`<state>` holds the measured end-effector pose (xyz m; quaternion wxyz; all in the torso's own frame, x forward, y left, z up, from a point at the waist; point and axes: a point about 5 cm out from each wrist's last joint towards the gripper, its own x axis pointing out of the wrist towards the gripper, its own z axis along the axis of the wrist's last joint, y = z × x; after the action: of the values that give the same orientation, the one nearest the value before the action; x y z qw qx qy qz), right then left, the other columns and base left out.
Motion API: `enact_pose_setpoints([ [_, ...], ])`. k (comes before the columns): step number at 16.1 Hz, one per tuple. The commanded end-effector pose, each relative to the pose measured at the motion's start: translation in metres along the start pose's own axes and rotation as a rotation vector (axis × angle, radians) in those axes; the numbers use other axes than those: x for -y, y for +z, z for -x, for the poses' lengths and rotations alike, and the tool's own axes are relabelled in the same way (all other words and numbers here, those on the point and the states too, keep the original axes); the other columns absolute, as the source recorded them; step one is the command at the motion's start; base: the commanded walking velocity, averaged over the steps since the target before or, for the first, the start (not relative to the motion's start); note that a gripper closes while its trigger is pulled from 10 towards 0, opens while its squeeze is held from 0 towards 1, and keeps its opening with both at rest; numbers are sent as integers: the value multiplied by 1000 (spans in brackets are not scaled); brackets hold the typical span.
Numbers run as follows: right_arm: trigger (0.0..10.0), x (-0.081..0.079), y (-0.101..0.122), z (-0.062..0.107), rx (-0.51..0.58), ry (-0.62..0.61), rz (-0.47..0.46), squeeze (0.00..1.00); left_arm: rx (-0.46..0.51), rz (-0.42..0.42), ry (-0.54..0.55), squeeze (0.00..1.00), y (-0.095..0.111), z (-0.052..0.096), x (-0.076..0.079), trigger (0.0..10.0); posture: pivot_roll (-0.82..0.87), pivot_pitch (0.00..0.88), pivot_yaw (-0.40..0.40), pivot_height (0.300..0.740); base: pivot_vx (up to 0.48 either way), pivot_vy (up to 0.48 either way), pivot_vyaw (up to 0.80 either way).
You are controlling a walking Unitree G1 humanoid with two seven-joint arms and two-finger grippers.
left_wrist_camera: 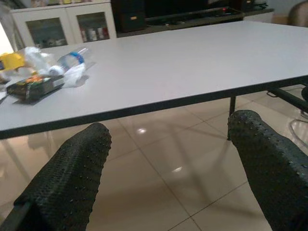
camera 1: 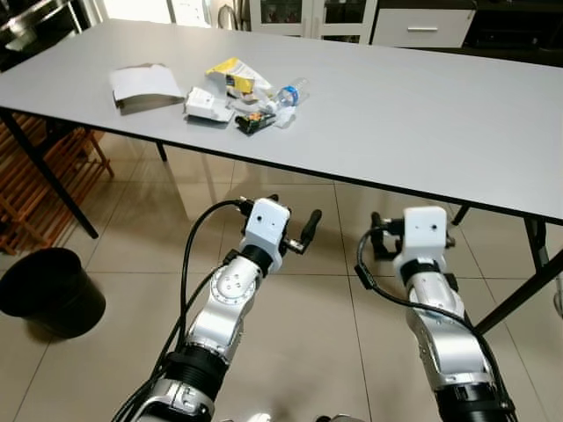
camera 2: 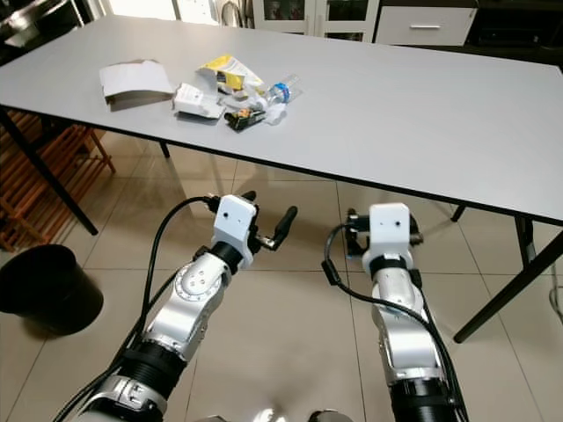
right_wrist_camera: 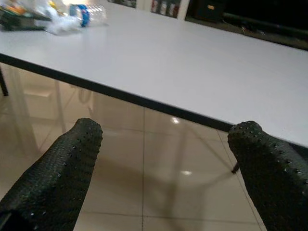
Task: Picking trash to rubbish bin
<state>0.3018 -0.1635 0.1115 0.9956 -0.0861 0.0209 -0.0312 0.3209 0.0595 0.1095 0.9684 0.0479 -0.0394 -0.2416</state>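
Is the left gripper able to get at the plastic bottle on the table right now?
Probably not yet: the left gripper hangs open in front of the table edge, and the plastic bottle lies farther in.

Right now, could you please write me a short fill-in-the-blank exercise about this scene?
1. The trash lies on the grey ____.
2. The black bin stands on the tiled ____.
3. Both the left gripper and the right gripper have their fingers ____.
4. The plastic bottle has a ____ label.

Missing words: table; floor; open; blue
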Motion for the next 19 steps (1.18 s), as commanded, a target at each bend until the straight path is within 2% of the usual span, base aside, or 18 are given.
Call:
enact_pose_setpoints([
  [1,10000,1,0,-1,-8,16,7,0,0,0,16,0,-1,0,-1,10000,-99,62,-7,740,0,0,0],
  [3,10000,3,1,-2,-11,35,24,0,4,11,39,0,-1,-1,0,10000,-103,61,-33,740,0,0,0],
  [12,10000,2,4,-2,-11,58,28,0,14,26,69,0,1,-4,1,10000,-110,62,-53,740,0,0,0],
  [19,10000,1,9,-9,6,65,34,0,16,18,90,0,4,-11,-5,10000,-106,15,-47,740,0,0,0],
])
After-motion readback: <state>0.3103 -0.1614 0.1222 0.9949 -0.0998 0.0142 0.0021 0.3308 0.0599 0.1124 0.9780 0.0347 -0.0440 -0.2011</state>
